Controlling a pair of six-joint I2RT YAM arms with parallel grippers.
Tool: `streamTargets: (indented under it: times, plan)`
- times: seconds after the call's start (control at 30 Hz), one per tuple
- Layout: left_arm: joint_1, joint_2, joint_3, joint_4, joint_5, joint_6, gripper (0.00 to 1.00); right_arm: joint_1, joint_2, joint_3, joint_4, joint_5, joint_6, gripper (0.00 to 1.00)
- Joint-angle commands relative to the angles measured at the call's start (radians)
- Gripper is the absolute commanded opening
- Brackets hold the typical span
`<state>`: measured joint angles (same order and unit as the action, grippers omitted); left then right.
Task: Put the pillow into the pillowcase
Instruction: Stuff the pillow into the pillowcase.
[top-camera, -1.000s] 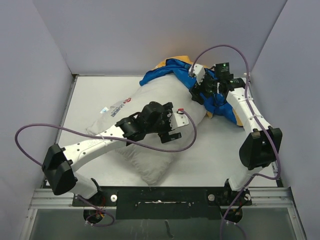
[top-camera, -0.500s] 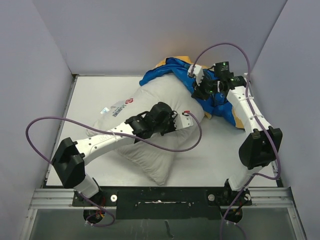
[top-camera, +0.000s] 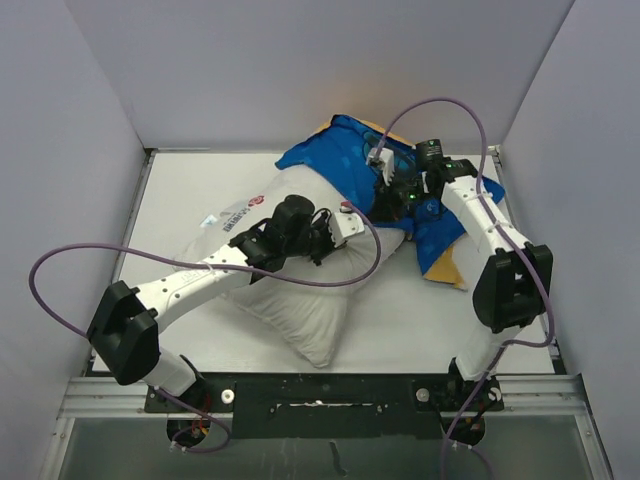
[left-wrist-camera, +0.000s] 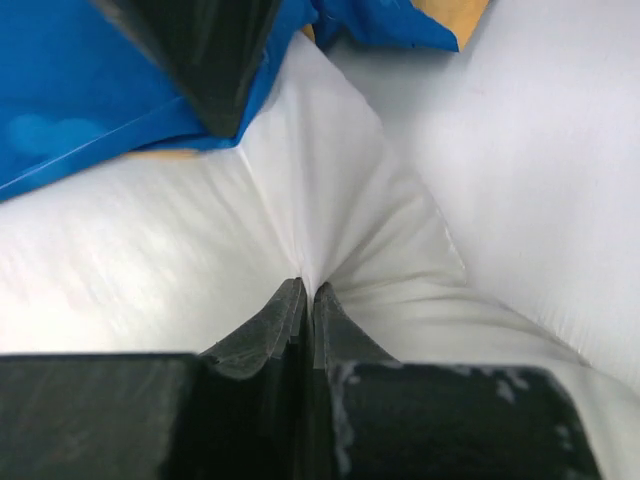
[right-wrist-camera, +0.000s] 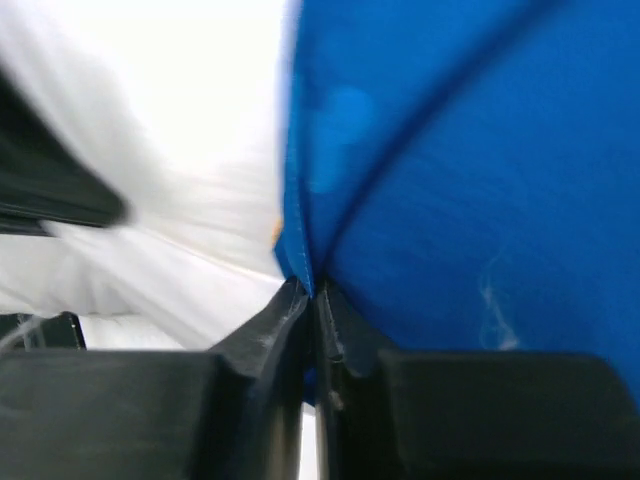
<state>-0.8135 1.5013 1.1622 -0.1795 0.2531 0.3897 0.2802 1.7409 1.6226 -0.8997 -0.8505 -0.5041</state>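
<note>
Observation 1. The pillow (top-camera: 300, 285) lies diagonally across the middle of the white surface (top-camera: 190, 190). One corner points toward the arm bases. Its far right end is overlapped by the pillowcase (top-camera: 335, 160). The red-and-grey printed logo (top-camera: 240, 213) faces up on the pillow's left edge.

Observation 2. The pillowcase sits bunched at the far right of the surface, blue side mostly up. The mustard-yellow side (top-camera: 446, 266) shows at its near right corner and again along its far edge. How far the pillow reaches inside it cannot be told from above.

Observation 3. The left fingers (left-wrist-camera: 296, 300) are closed tight on a pinch of white pillow fabric. Creases fan out from the pinch point. The blue edge of the pillowcase lies just beyond, over the pillow.

Observation 4. The right fingers (right-wrist-camera: 298, 302) are closed on the blue edge of the pillowcase, with the cloth drawn taut away from them. White pillow fabric shows immediately to one side of that edge.

Observation 5. In the overhead view both wrists meet near the pillowcase opening, close together. A purple cable (top-camera: 60, 270) loops from each arm.
</note>
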Motion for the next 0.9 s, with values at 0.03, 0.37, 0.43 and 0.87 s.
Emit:
streamTargets:
  times: [0.03,0.37,0.43,0.87]
  plan:
    - [0.011,-0.068,-0.026,0.209,0.091,-0.037,0.00,-0.071,-0.003,-0.051,-0.001,-0.026,0.036,0.29]
    - [0.065,-0.107,-0.073,0.203,0.173,-0.099,0.00,-0.406,-0.362,-0.235,0.044,-0.321,-0.123,0.95]
    - [0.072,-0.118,-0.070,0.193,0.187,-0.106,0.00,-0.474,-0.396,-0.323,0.105,-0.275,-0.119,0.95]
    - [-0.120,-0.186,0.202,-0.199,-0.277,-0.171,0.98,-0.422,-0.217,-0.486,0.427,0.332,0.057,0.94]
